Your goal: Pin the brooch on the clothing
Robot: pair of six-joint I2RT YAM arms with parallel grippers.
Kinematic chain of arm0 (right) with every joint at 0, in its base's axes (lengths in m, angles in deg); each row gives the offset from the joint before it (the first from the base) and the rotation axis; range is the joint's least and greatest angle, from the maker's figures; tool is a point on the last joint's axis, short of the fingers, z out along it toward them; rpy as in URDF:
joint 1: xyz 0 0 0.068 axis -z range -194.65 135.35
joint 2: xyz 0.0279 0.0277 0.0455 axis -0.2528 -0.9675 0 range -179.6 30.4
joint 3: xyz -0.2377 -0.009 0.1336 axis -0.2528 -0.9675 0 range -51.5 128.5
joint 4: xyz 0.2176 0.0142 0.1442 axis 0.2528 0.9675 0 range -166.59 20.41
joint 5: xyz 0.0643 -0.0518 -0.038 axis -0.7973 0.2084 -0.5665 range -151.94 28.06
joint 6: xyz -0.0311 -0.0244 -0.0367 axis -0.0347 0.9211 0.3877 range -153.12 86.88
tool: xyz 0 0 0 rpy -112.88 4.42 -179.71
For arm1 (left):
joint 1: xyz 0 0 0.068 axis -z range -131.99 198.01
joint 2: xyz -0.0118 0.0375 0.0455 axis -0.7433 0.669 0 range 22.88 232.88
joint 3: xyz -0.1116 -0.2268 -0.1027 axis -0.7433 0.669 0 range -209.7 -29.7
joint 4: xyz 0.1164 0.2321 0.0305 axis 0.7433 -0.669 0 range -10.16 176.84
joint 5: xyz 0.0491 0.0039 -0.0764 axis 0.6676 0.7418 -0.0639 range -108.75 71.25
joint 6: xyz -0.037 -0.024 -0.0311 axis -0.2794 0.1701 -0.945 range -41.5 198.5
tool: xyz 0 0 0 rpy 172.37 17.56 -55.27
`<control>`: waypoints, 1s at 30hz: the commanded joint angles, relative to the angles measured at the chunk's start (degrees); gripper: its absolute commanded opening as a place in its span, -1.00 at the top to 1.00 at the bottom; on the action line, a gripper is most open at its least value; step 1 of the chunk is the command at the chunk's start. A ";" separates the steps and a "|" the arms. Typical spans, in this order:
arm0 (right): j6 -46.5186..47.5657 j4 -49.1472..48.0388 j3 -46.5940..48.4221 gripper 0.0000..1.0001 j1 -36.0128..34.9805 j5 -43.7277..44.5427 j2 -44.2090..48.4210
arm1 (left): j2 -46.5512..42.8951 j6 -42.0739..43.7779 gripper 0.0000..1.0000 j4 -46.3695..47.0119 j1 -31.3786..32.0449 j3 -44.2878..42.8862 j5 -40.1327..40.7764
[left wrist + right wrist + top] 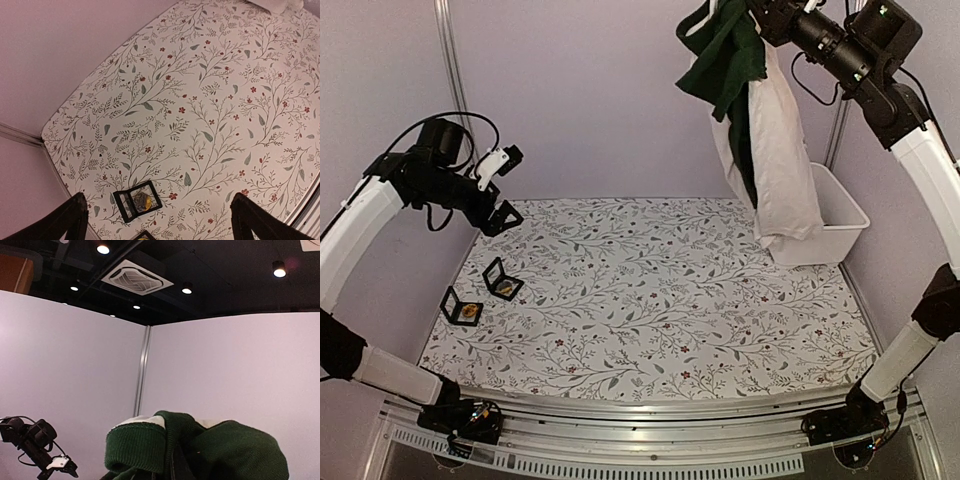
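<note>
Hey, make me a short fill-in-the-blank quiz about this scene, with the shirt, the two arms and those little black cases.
1. The right gripper holds the T-shirt in the air near the white bin, on the table's ____ side.
2. The left gripper hovers with its jaws ____ and nothing between them.
3. ____ small black cases lie on the floral cloth.

Missing words: right; open; Two.

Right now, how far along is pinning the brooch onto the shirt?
Done: the right gripper is shut on the clothing, holding it up above the bin. In hand: it hangs bunched, not yet on the table. Left: the brooch lies in its black case near the open left gripper, unpinned.
</note>
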 commanded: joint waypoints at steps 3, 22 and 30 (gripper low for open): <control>-1.80 -13.21 2.45 1.00 -4.15 -9.44 -4.76 | -4.42 0.03 -0.99 0.48 -2.06 2.59 3.82; -20.51 11.39 -33.34 -0.14 3.13 25.22 -17.99 | -2.04 6.83 -0.99 1.81 4.65 17.66 6.99; -23.16 22.85 -31.62 -0.18 -0.52 19.81 -21.11 | -1.51 10.80 -0.47 -4.16 6.23 27.93 20.92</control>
